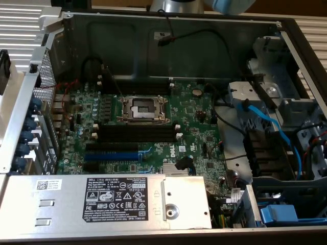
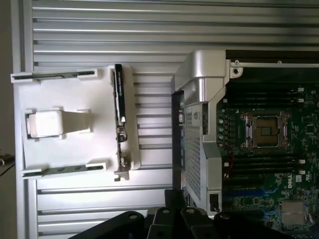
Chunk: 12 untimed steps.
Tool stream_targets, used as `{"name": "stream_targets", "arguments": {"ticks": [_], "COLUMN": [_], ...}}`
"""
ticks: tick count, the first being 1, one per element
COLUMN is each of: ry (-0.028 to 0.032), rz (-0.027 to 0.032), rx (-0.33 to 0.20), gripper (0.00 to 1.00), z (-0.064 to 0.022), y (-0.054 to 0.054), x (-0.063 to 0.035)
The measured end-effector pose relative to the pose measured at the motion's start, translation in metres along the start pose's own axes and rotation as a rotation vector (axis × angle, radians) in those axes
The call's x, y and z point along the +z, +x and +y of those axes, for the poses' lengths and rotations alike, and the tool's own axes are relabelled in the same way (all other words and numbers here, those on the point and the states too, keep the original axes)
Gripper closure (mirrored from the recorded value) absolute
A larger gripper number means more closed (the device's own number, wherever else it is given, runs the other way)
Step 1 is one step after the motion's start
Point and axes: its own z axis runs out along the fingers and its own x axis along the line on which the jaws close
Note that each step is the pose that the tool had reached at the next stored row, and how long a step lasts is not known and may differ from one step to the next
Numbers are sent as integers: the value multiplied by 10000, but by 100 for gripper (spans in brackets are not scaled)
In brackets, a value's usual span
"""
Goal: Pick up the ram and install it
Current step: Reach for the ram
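Gripper (image 2: 174, 219) shut w/ nothing in it; ram (image 2: 118, 99) stands on edge along the white holder's (image 2: 65, 144) top and bottom edges.
I'd open the fingers first, take the ram mid-length across its flat faces, lift straight. Ribbed table (image 2: 99, 30) gives room round the holder; PC case wall (image 2: 197, 149) is near, empty DIMM slots (image 2: 264, 162) beyond.

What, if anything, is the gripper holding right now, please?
Nothing: the gripper has its jaws shut on nothing; the ram stands in a white holder.
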Motion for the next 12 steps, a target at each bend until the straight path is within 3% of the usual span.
{"name": "stream_targets", "arguments": {"ticks": [7,12], "ry": [-45,-106], "rz": [-21,-93], "rx": [4,9], "gripper": [90,90], "z": [-11,-20], "y": [314,539], "x": [-28,-47]}}
